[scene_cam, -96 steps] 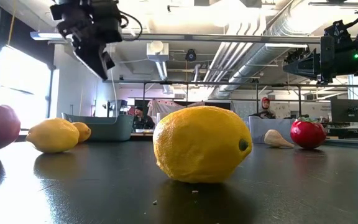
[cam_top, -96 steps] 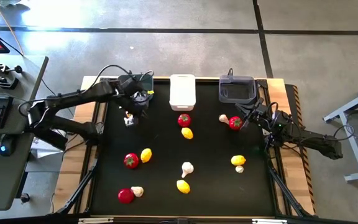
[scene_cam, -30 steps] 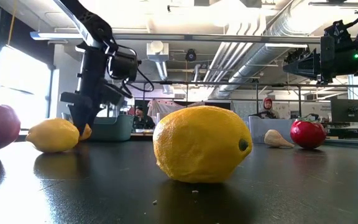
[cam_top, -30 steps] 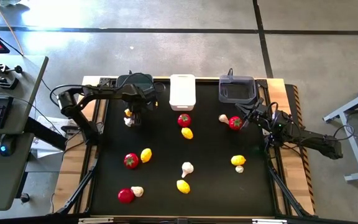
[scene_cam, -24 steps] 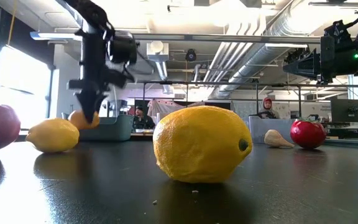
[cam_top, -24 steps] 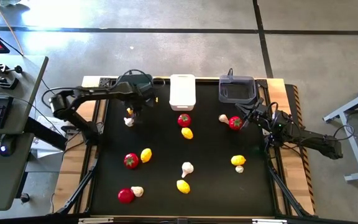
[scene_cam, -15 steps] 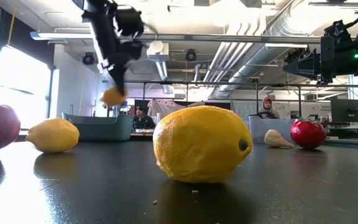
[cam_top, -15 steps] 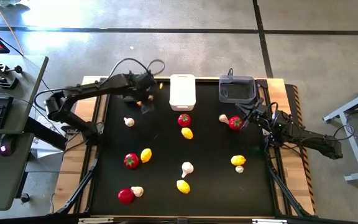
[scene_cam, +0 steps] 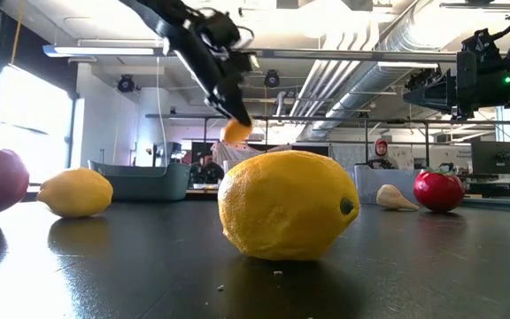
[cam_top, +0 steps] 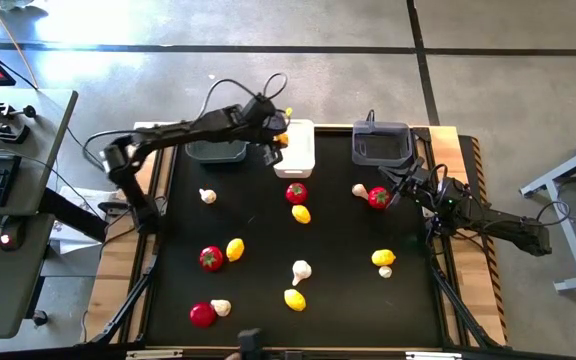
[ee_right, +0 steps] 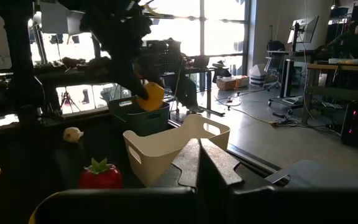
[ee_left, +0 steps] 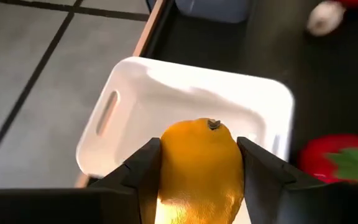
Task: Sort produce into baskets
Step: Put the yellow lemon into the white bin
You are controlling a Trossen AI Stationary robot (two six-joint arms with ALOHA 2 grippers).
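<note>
My left gripper is shut on a small orange-yellow lemon, high over the left edge of the white basket. The lemon also shows in the low view. My right gripper waits shut at the table's right, just right of a red tomato that rests on the mat. Two dark grey baskets flank the white one along the far edge. Other lemons, tomatoes and whitish garlic pieces lie loose on the black mat. My left gripper pinches the lemon's two opposite sides between its two fingers, with the lemon's nub end pointing away from the wrist. The fingers slant down from above. The lemon is lifted clear, above the white basket's hollow.
Loose on the mat: a tomato and lemon near the white basket, garlic at the left, a tomato-lemon pair, and more pieces toward the near edge. A desk with a keyboard stands left of the table.
My left gripper has lifted the lemon off the mat beside the garlic at the far left. It has carried it up and toward the table's right, past the left grey basket, to over the white basket. The garlic stays on the mat.
</note>
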